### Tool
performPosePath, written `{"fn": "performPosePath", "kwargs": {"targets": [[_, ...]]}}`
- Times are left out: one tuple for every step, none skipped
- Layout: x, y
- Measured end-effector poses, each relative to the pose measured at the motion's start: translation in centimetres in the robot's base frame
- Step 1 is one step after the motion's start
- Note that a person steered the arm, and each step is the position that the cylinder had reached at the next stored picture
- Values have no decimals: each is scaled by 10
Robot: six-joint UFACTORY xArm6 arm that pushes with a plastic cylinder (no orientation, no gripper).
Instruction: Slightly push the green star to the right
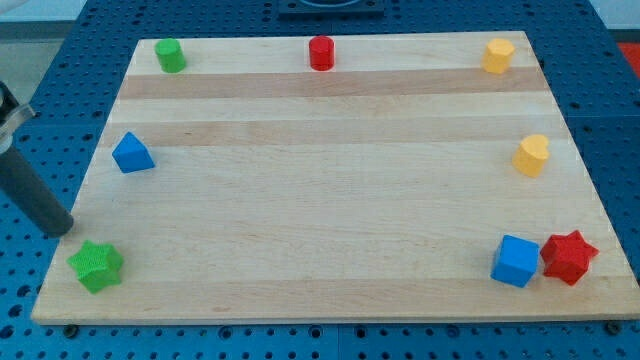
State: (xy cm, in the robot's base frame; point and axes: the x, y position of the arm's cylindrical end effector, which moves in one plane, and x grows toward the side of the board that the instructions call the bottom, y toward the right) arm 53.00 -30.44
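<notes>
At the view's far left, the dark rod comes in slanting from the upper left edge, and my tip [66, 231] sits at the left border of the desk [330, 200], just above and slightly left of the green star [96, 266]; whether tip and star touch cannot be told, though they look just apart. Tool state: a plain rod with no jaws, so nothing to open or close, and it grips nothing. Green star lies in the bottom-left corner of the desk, close to the left and bottom edges. Above it, on the left side at mid-height, a blue triangular block [132, 153]. Top-left corner: a green cylinder [169, 55], upright. Top edge, centre: a red cylinder [321, 52], upright. Top-right corner: a yellow block [497, 56], roughly hexagonal, shape not certain. Below it on the right side, a second yellow block [532, 155], rounded, shape unclear. Bottom-right corner: a blue cube [515, 261] with a red star [568, 256] immediately to its right, the two touching or nearly so. Desk rests on a blue perforated base [60, 90]
</notes>
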Motion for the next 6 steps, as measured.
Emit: {"fn": "performPosePath", "kwargs": {"targets": [[22,0],[43,0],[48,0],[48,0],[48,3],[48,5]]}}
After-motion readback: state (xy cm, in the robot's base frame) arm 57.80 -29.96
